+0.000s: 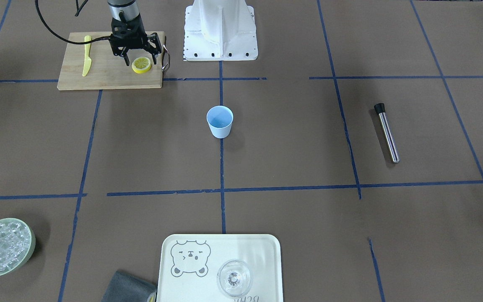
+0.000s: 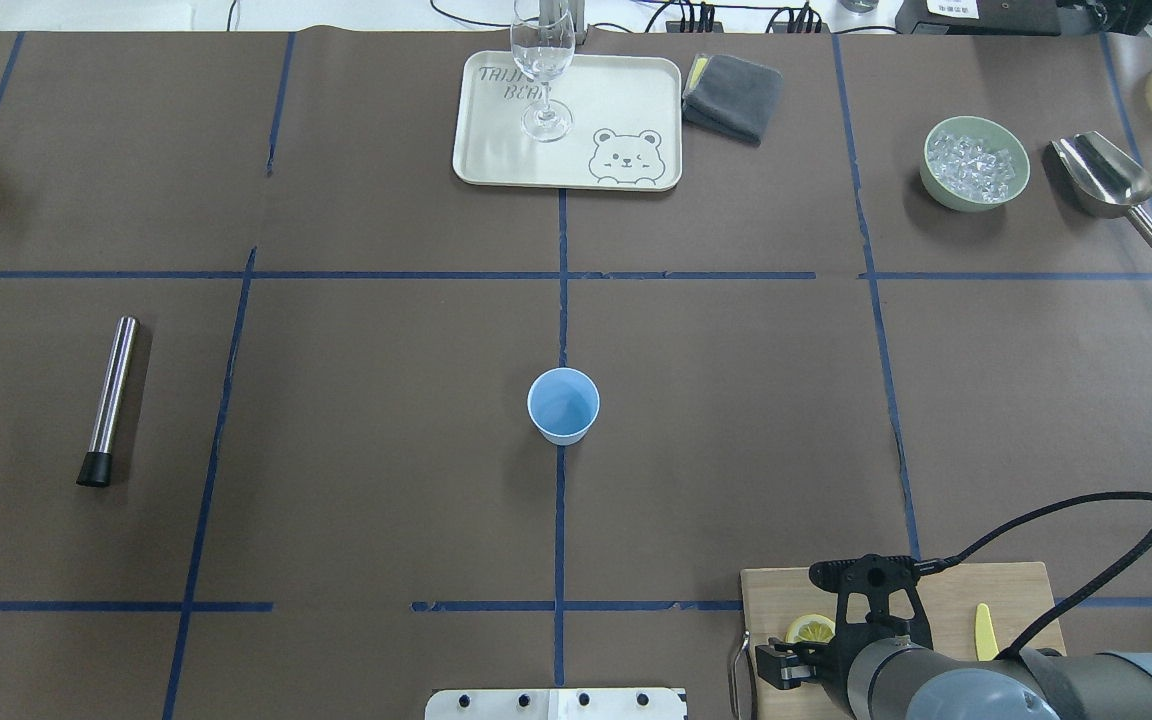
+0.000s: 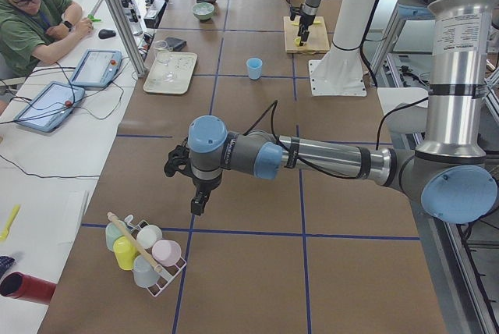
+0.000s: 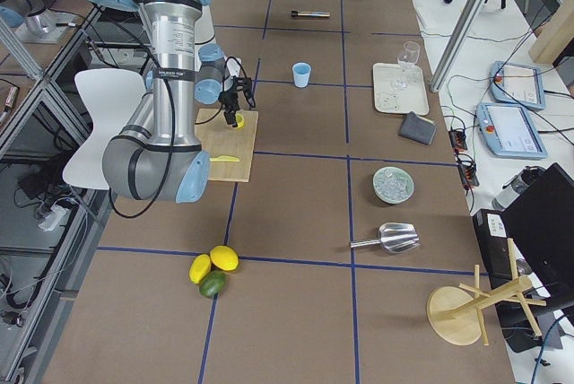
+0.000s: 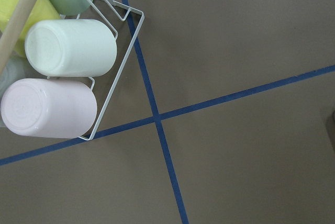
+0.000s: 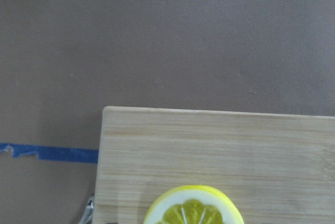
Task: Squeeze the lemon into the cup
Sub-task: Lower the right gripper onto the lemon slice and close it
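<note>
Stage: early. I judge this to be the approach to the pick-up, with nothing squeezed yet.
Lemon: the thin round lemon slice with yellow rind and pale flesh (image 1: 141, 65) lies flat on the pale wooden cutting board (image 1: 107, 74). It sits near the board's metal-handle end, on the robot's right side of the brown tabletop (image 1: 292, 138).
Right tool: the black two-finger tool (image 1: 141, 59) hangs over the slice with its fingers spread wide, one to each side of it, and it holds nothing. Whether the fingertips touch the board or the rind cannot be told.
Cup: the small light-blue tapered cup (image 1: 219, 121) stands upright at the middle of the tabletop on a blue tape line, well apart from the board. Its inside looks empty.
Left tool: the left tool (image 3: 196, 207) hovers at the tabletop's far left end, near a white wire rack of pastel mugs (image 5: 116, 76). Its fingers are apart.
Done: as far as shows, only the placing of the right tool above the slice.
Remaining: closing on the slice, lifting it, carrying it over the cup's mouth and pressing the juice out.
Also on the board: a long yellow plastic knife (image 1: 86, 54), apart from the slice.
Likely difficulty: a thin slice lying flat offers the fingers little edge to bite.
</note>
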Tool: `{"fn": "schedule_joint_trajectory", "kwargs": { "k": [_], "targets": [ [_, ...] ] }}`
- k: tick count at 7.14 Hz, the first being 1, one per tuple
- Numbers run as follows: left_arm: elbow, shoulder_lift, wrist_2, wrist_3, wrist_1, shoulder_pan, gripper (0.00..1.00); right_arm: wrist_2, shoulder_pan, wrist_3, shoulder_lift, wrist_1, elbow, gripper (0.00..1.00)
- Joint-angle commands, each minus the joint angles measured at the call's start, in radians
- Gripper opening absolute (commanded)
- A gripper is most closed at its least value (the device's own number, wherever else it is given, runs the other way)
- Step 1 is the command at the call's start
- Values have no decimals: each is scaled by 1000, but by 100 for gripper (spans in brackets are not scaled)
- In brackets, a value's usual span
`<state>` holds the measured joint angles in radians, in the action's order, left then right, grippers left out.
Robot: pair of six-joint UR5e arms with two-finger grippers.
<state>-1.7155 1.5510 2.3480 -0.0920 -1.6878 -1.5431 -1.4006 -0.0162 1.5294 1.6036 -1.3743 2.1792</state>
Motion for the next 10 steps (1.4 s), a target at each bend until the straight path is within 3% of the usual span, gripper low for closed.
{"fn": "schedule_joint_trajectory", "kwargs": {
  "k": [1,4,7,8,9,10],
  "targets": [
    [-3,0,1,0,0,0,100,-14,-1,0,-1,0,-6,92],
    [-3,0,1,0,0,0,100,-17,-1,0,-4,-2,-9,92],
    [-1,0,1,0,0,0,100,-17,1,0,-4,0,-9,62],
    [-3,0,1,0,0,0,100,-18,1,0,-4,0,-7,44],
    [-3,0,1,0,0,0,100,-18,2,-2,-1,0,-6,33],
    [-1,0,1,0,0,0,100,-18,4,-2,1,-2,-3,27]
  ]
}}
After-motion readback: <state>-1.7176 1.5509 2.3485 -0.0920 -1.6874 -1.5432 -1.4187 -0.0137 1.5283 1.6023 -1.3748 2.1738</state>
